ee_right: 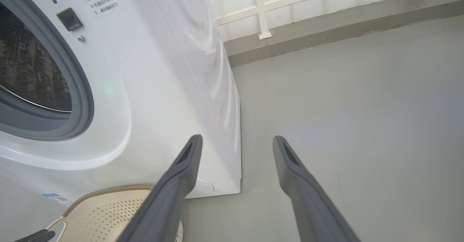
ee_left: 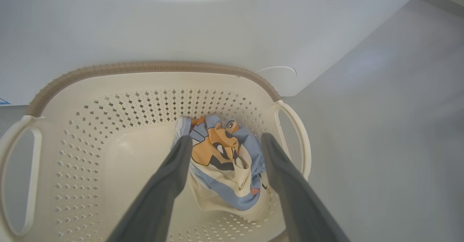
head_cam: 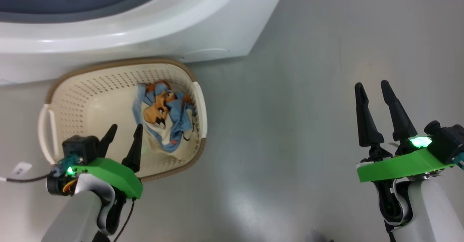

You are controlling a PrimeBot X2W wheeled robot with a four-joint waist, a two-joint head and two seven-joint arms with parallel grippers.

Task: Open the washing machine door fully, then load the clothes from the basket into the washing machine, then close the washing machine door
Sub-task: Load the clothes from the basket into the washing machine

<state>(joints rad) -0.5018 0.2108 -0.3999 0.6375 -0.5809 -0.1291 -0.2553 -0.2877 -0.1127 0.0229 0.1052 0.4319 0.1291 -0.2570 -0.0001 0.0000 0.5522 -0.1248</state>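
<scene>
Laundry basket [head_cam: 72, 100] on the floor [head_cam: 290, 133] at the foot of a washing machine [head_cam: 217, 28].
The basket's far rim sits just beside the machine's white front; bare grey floor lies open to its right; the clothes [head_cam: 165, 117], a light blue bundle with orange print and cream fabric, lie by the basket's right wall; left jaws gape wide over them, holding nothing; right jaws gape empty above the floor.

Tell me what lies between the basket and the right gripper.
Bare grey floor, nothing on it, separates the cream-white perforated plastic basket from the dark-fingered right gripper; the head view shows it.
</scene>
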